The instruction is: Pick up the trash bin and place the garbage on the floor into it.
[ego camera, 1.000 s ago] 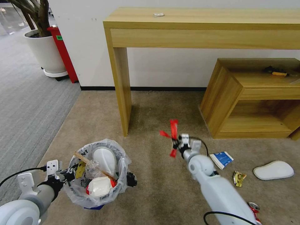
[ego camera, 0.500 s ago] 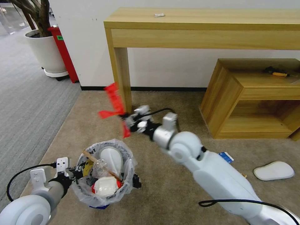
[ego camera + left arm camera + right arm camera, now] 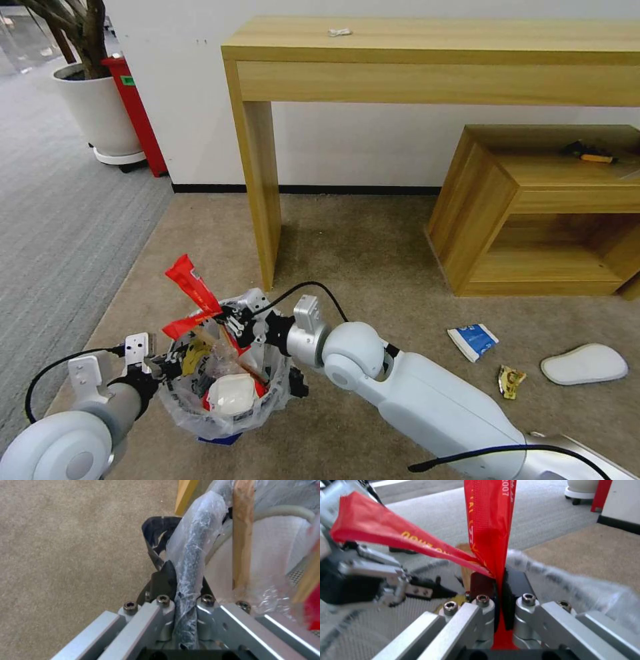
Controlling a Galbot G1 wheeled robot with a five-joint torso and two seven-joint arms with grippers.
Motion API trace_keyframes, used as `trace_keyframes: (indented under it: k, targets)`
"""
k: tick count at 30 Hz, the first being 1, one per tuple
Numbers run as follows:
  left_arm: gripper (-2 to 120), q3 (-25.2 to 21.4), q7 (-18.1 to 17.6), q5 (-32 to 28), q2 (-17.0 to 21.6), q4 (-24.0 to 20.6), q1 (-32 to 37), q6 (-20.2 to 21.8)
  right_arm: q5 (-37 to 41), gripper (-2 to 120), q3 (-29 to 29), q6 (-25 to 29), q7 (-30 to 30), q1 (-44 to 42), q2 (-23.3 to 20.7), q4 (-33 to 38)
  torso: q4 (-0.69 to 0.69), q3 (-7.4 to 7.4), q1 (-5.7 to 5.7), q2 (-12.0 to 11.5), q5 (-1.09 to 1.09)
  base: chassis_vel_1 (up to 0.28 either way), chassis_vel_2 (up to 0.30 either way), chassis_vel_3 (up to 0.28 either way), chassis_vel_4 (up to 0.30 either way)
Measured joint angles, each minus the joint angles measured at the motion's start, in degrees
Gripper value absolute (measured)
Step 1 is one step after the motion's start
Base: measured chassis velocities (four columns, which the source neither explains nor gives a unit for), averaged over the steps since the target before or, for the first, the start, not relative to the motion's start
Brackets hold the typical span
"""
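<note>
Left tool (image 3: pixel 155 363): closed on the rim of the trash bin (image 3: pixel 227 410), with the plastic liner pinched between its fingers (image 3: pixel 162 581). The bin is held low at the robot's left front, over the beige floor (image 3: pixel 347 247). Compared with the preceding second, bin and left tool have shifted only slightly.

Right tool (image 3: pixel 235 325): clamped on the red wrapper (image 3: pixel 190 290). The right wrist view shows the wrapper (image 3: pixel 490 527) gripped at its fold between the two fingers (image 3: pixel 483 585), both loose ends standing clear. A second ago this tool held the wrapper well to the right of the bin; half a second ago it was up near the leg of the wooden tabletop (image 3: pixel 433 43). It now sits directly over the far rim of the bin, wrapper ends pointing up and to the left above the opening.

Meaning for the task: transport of this item looks complete; release has not occurred. The bin already contains a white insole, a wooden stick (image 3: pixel 241 530), a clear bottle and other litter.

Remaining garbage on the floor, to the right: a blue-white packet (image 3: pixel 472 340), a yellow wrapper (image 3: pixel 510 380) and a white insole (image 3: pixel 583 363), all well apart from the bin. Beyond them stands a low wooden shelf unit (image 3: pixel 533 207); a white plant pot (image 3: pixel 97 110) stands far left.
</note>
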Motion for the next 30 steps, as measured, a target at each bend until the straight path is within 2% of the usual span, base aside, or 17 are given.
trace_keyframes:
  k: [3, 6, 10, 12, 15, 16, 18, 19, 20, 23, 26, 30]
  targets:
    - [1, -0.14, -0.06, -0.25, 0.02, -0.07, 0.01, 0.00, -0.33, 2, -0.12, 0.07, 0.48, -0.57, -0.25, 0.10, 0.00, 0.00, 0.00, 0.00, 0.00, 0.000, 0.000, 0.000, 0.000]
    - [1, -0.70, -0.12, -0.80, 0.01, -0.20, 0.11, 0.00, -1.27, 17, -0.72, -0.06, 1.26, -1.16, -0.56, 0.50, 0.00, 0.00, 0.00, 0.00, 0.00, 0.000, 0.000, 0.000, 0.000]
    - [1, -0.84, -0.12, -1.07, 0.01, -0.33, 0.13, 0.00, -2.04, 25, -1.28, 0.19, 1.97, -1.37, -0.40, 0.23, 0.00, 0.00, 0.00, 0.00, 0.00, 0.000, 0.000, 0.000, 0.000]
    - [1, -1.23, -0.17, -1.46, 0.01, -0.56, 0.25, 0.00, -3.42, 37, -2.18, 0.93, 2.56, -1.46, -0.31, -0.09, 0.00, 0.00, 0.00, 0.00, 0.00, 0.000, 0.000, 0.000, 0.000]
    - [1, -1.60, -0.17, -1.69, 0.01, -0.64, 0.39, 0.00, -3.75, 43, -2.56, 1.19, 2.91, -1.38, -0.44, 0.00, 0.00, 0.00, 0.00, 0.00, 0.00, 0.000, 0.000, 0.000, 0.000]
    - [1, -1.96, -0.16, -1.70, 0.00, -0.50, 0.50, 0.00, -3.77, 52, -2.61, 1.26, 3.36, -1.18, -0.65, 0.59, 0.00, 0.00, 0.00, 0.00, 0.01, 0.000, 0.000, 0.000, 0.000]
    - [1, -2.32, -0.13, -1.64, -0.08, -0.16, 0.61, 0.00, -3.68, 58, -2.58, 1.27, 3.75, -1.01, -1.04, 1.32, 0.00, 0.00, 0.00, 0.00, 0.01, 0.000, 0.000, 0.000, 0.000]
    - [1, -2.32, -0.13, -1.64, -0.08, -0.16, 0.61, 0.00, -3.68, 58, -2.58, 1.27, 3.75, -1.01, -1.04, 1.32, 0.00, 0.00, 0.00, 0.00, 0.01, 0.000, 0.000, 0.000, 0.000]
    - [1, -2.56, -0.05, -1.63, -0.16, 0.02, 0.65, 0.00, -3.64, 67, -2.44, 1.27, 3.99, -0.97, -1.74, 1.86, 0.00, 0.00, 0.00, 0.00, 0.00, 0.000, 0.000, 0.000, 0.000]
    - [1, -2.72, 0.07, -1.63, -0.22, 0.13, 0.62, 0.00, -3.59, 73, -2.29, 1.27, 4.21, -0.98, -2.58, 2.31, 0.00, 0.00, 0.00, 0.00, 0.00, 0.000, 0.000, 0.000, 0.000]
    - [1, -2.76, 0.18, -1.63, -0.23, 0.41, 0.25, 0.00, -2.85, 89, -1.50, 1.27, 5.25, -1.14, -3.34, 3.66, 0.00, 0.00, 0.00, 0.00, 0.00, 0.000, 0.000, 0.000, 0.000]
    - [1, -2.83, 0.22, -1.50, -0.26, 0.69, 0.20, 0.00, -1.77, 97, -0.81, 1.27, 6.18, -1.12, -3.22, 4.70, 0.00, 0.00, 0.00, 0.00, 0.00, 0.000, 0.000, 0.000, 0.000]
